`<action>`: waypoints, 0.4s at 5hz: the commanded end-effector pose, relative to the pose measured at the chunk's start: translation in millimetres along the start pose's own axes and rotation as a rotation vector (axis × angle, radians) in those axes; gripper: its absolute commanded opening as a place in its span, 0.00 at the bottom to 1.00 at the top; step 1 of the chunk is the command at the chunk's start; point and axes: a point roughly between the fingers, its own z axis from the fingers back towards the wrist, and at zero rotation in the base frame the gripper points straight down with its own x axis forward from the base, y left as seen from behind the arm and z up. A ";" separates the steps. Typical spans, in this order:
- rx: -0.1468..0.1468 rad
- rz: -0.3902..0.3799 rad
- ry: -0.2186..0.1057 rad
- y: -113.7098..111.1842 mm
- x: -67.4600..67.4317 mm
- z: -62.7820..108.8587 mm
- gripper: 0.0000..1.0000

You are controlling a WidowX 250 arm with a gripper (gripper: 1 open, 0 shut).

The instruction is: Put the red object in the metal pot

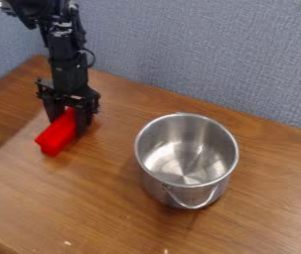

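Although the red block (56,135) is gripped near its far end by the black gripper (68,109), with the jaws closed on it, several modes of failure can be anticipated. The block is seen at the left of the wooden table (106,198), lying aslant, with its nearer end projecting from the fingers; whether its underside is in contact with the wood cannot be determined. The metal pot (186,154) is shown upright, well apart to the right, its mouth unobstructed and its wire handle (196,200) hung against the near side. Because the block is held off-centre, it could be made to pivot or slip by its own overhanging weight when raised. If too little height were gained before the crossing, the rim could be struck by the projecting end and the pot pushed aside. Should release be made off-centre, the block might be caught across the rim.
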 end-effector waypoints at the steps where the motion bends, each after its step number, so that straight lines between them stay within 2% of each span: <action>1: 0.017 -0.007 -0.054 -4.6 1.9 23.9 0.00; 2: 0.015 -0.004 -0.053 -5.9 1.2 24.6 0.00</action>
